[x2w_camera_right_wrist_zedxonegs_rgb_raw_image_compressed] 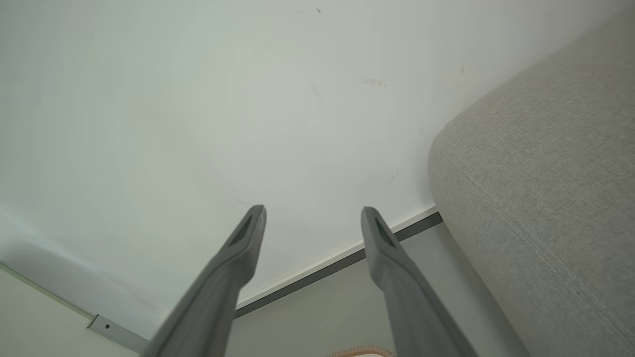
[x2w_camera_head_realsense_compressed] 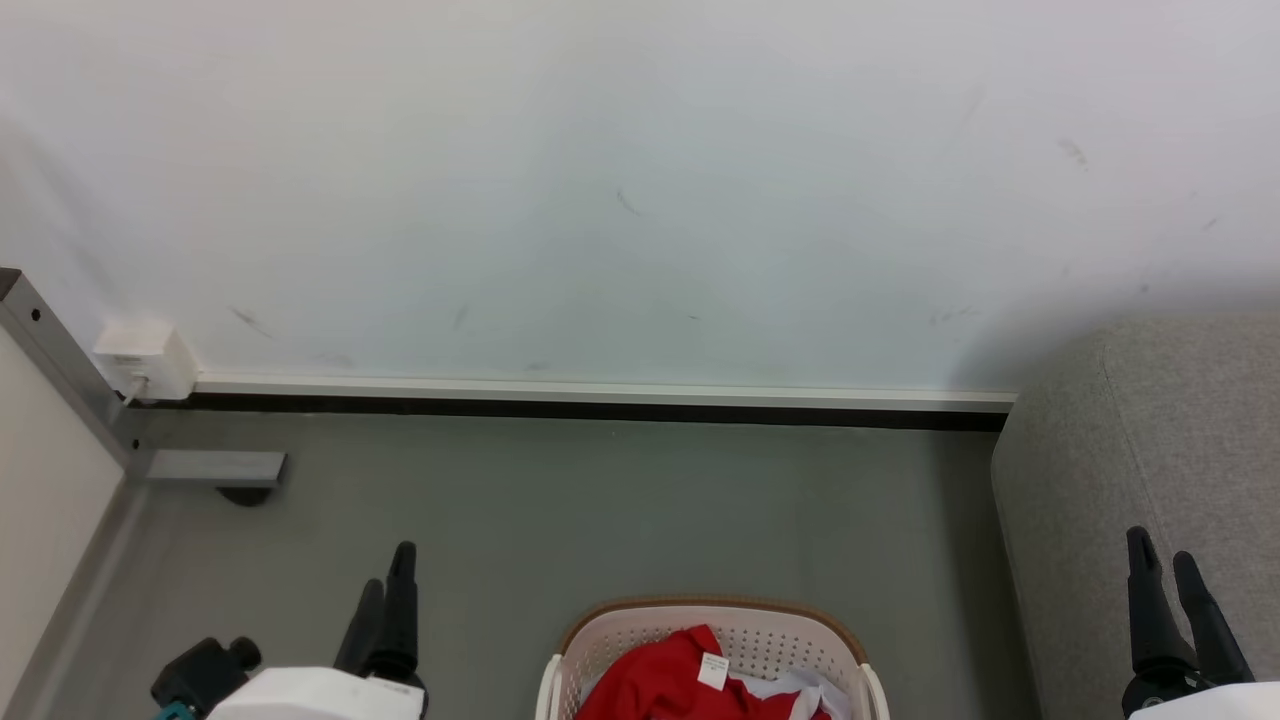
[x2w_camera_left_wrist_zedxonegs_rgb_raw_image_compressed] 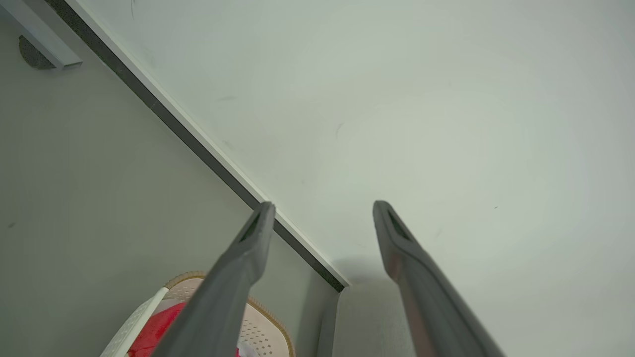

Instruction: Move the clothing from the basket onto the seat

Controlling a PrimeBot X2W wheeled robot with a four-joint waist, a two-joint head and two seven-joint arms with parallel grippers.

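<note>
Left gripper (x2w_camera_head_realsense_compressed: 388,575) and right gripper (x2w_camera_head_realsense_compressed: 1160,560) are both held up off the floor (x2w_camera_head_realsense_compressed: 600,500), fingers spread wide with nothing caught between them, so no garment has been picked up yet.

Biggest to smallest then. The wall (x2w_camera_head_realsense_compressed: 600,200) is seen behind everything, and the seat (x2w_camera_head_realsense_compressed: 1150,450) is parked against it at the right side of the floor, with the right gripper raised just in front of its rounded edge. The basket (x2w_camera_head_realsense_compressed: 700,606) is set on the floor between the two grippers, well apart from the wall's skirting and near the seat's side, though they don't touch. The clothing (x2w_camera_head_realsense_compressed: 660,675) is piled inside the basket, a red heap with a bit of white fabric (x2w_camera_head_realsense_compressed: 790,690) tucked at its right. A small label tag (x2w_camera_head_realsense_compressed: 713,670) is shown on top of the heap.

Handling-wise, the stuff can be reckoned light, floppy and not fragile at all. It will probably sag and trail once lifted, so a hem could get snagged on the basket rim or the perforated side. A pinch is best taken on the raised fold near the tag, where the fabric is bunched thick, rather than on a flat thin edge. A deep bite should be taken so it isn't lost halfway to the seat.
</note>
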